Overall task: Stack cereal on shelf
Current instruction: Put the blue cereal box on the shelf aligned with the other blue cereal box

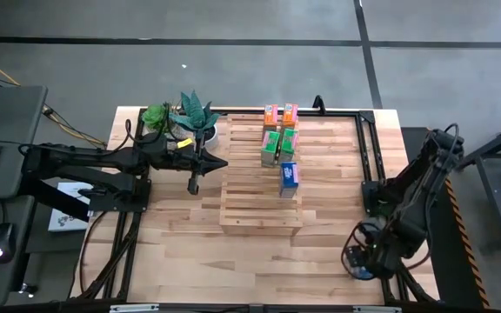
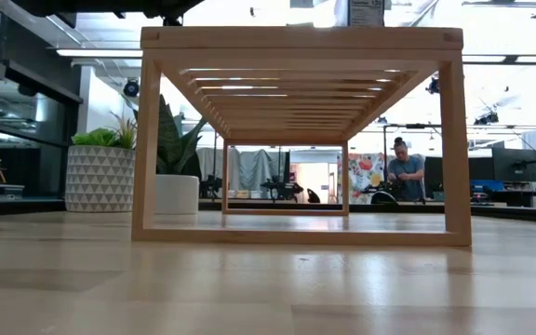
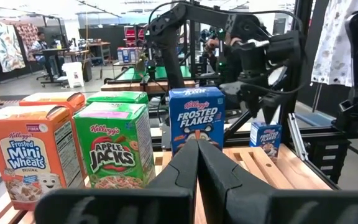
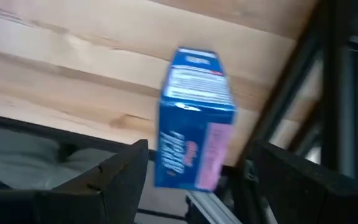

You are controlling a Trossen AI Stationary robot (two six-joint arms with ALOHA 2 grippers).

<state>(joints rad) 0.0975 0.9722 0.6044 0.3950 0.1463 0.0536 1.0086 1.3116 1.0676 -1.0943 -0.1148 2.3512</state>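
Several cereal boxes stand on the pale slatted shelf (image 1: 259, 204): orange ones (image 1: 280, 114), green ones (image 1: 277, 144) and a blue one (image 1: 289, 176). The left wrist view shows them as Mini Wheats (image 3: 30, 155), Apple Jacks (image 3: 114, 146) and Frosted Flakes (image 3: 196, 115). My left gripper (image 1: 194, 184) (image 3: 198, 144) is shut, left of the shelf and clear of the boxes. Another small blue box (image 4: 194, 118) (image 3: 266, 138) stands upright at the table's near right corner. My right gripper (image 1: 361, 258) (image 4: 199, 149) is open, with a finger on either side of that box and gaps showing.
Two potted plants (image 1: 181, 117) (image 2: 100, 172) stand at the table's far left, beside my left arm. Black frame rails (image 1: 368, 148) run along the table's sides. Bare tabletop lies in front of the shelf (image 2: 301, 140). A person (image 2: 401, 172) sits far behind the table.
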